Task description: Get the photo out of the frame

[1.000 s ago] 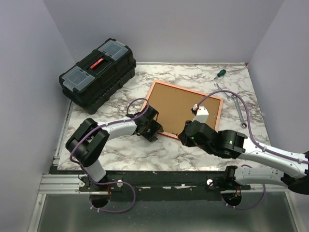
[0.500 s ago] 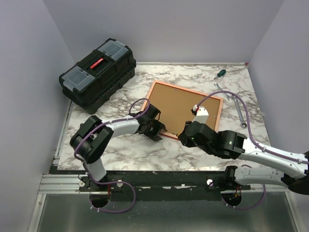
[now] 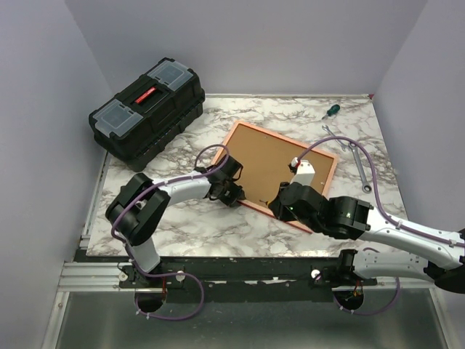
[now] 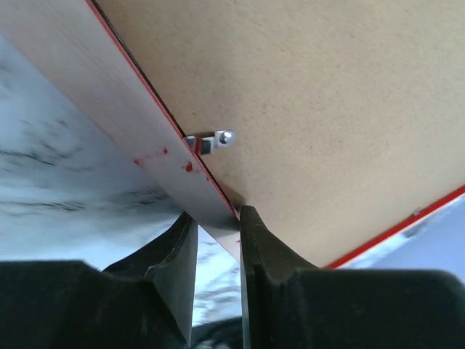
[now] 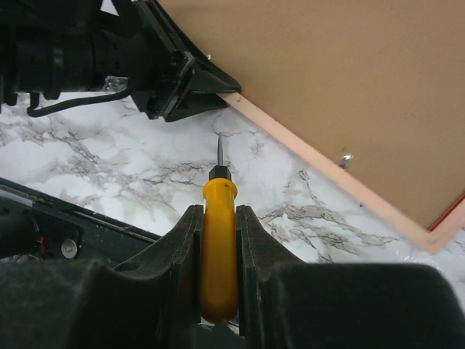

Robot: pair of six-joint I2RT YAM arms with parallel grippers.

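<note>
The red frame lies face down on the marble table, its brown backing board up. The photo is hidden under the board. My left gripper is shut on the frame's near-left edge, one finger on the board side. A small metal tab sits on the board by the edge. My right gripper is shut on a yellow-handled screwdriver. Its tip points at the table just short of the frame's near edge, beside the left gripper.
A black toolbox stands at the back left. A green-handled screwdriver and two wrenches lie at the back right. Another metal tab shows on the board near the frame's near edge. Walls close in on three sides.
The left gripper has closed on the frame's near edge. The right gripper with the screwdriver has barely moved.
</note>
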